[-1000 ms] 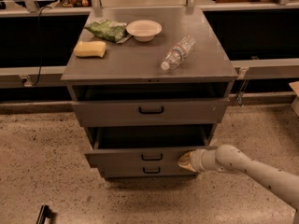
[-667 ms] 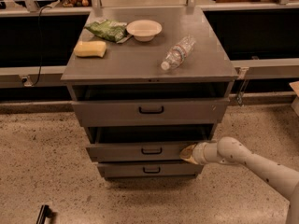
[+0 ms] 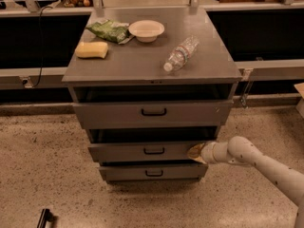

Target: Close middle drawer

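Note:
The middle drawer (image 3: 142, 151) is a grey drawer with a low front and a small black bar handle, in the grey cabinet (image 3: 152, 65). It stands slightly out, with a dark gap above its front. My gripper (image 3: 194, 152) comes in from the right on a white arm and presses against the right end of the drawer front. The top drawer (image 3: 153, 112), taller with a larger handle, sits above. The bottom drawer (image 3: 153, 173) sits below.
On the cabinet top lie a yellow sponge (image 3: 91, 50), a green bag (image 3: 109, 30), a white bowl (image 3: 146, 30) and a plastic bottle (image 3: 180, 54). A dark counter runs behind. A black object (image 3: 43, 218) lies on the speckled floor at the front left.
The middle drawer has slid inward as my gripper pushed its front; the open gap over it has shrunk. The arm has moved toward the cabinet.

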### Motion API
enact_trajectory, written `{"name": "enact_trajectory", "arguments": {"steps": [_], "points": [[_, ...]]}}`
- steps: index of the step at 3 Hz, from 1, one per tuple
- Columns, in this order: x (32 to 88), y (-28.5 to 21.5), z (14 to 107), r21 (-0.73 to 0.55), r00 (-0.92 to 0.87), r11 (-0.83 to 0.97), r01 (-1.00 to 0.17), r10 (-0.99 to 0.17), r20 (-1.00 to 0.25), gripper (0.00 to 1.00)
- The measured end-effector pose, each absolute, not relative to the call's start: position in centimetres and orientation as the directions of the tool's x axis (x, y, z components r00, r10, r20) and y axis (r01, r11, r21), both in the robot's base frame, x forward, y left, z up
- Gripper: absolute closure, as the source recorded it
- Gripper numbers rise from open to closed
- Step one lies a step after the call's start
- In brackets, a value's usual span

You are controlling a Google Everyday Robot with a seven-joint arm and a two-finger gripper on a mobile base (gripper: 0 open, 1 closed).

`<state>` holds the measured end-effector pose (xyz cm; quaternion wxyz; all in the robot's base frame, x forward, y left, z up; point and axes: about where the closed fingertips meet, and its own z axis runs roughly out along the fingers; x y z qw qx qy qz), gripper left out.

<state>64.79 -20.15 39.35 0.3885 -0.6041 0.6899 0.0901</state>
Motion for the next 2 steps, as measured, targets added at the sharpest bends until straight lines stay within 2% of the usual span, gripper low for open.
{"name": "enact_trajectory", "arguments": {"steps": [1,2], "points": [[62.8,-21.0,37.9,-0.311,0.006,0.263,-0.913,-0.755,-0.656,1.0],[59.5,-22.2,38.0,-0.277,-0.067,0.346,-0.896,-0.724,-0.686,1.0]]}}
